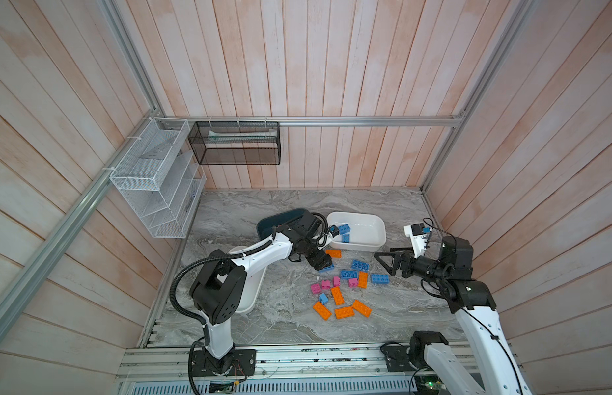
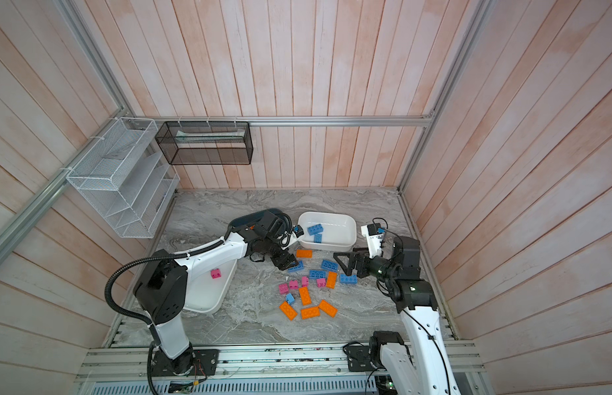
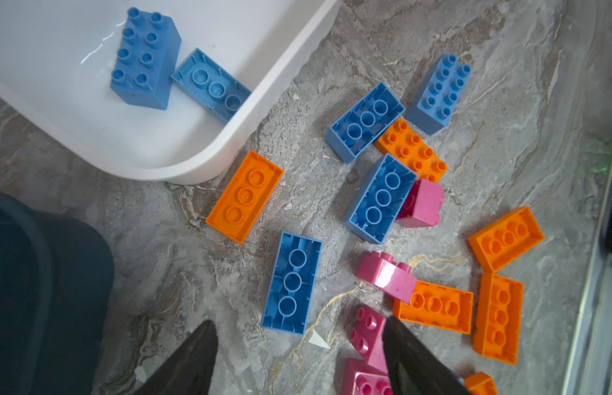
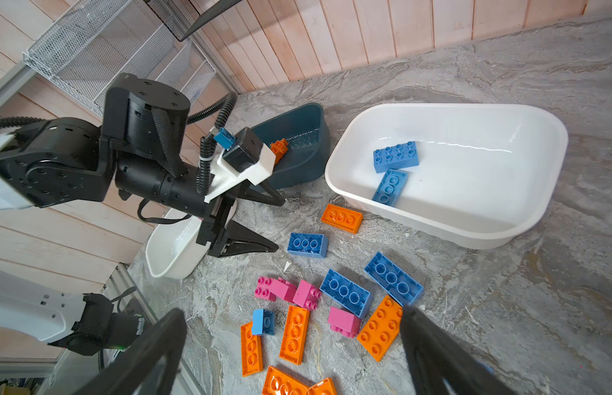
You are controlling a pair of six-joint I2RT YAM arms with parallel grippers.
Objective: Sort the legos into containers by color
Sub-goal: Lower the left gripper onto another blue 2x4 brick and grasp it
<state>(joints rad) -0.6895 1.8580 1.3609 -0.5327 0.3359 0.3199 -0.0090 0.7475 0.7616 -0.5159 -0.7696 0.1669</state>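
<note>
Left gripper (image 3: 298,321) is low over the marble table (image 1: 366,325), jaws spread with nothing between them and an upturned blue brick (image 3: 292,284) just ahead of the tips, while the right gripper (image 4: 293,312) is splayed wide and empty above the loose legos (image 1: 338,295). The left arm covers most of the teal tub (image 4: 297,136), where only a scrap of an orange piece (image 4: 279,148) shows, and much of the near white tub (image 2: 208,297), with one pink brick (image 2: 215,273) visible inside. Two blue bricks (image 4: 395,156) sit in the far white tub (image 4: 434,219), one studs up and one hollow side up; orange, blue and pink ones lie scattered between the arms.
</note>
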